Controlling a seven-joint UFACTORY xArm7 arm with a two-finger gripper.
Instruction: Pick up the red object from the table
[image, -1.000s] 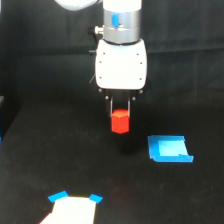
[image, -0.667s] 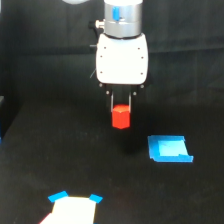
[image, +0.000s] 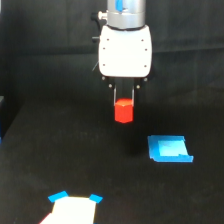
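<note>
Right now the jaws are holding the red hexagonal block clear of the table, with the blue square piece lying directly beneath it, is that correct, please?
Not quite. The red hexagonal block is held in the jaws, clear of the table, but the blue square piece is not directly beneath it. The exterior view shows it lying off towards that view's right, with bare black table below the block.

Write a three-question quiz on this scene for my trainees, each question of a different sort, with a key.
1. True or false: the red object rests on the table.
2. What grips the red object? A) the tool B) nothing C) a hand
3. Fill in: the blue patch lies toward the exterior view's ____ of the red object.

Key: 1 false, it hangs above the table; 2 A; 3 right.
</note>
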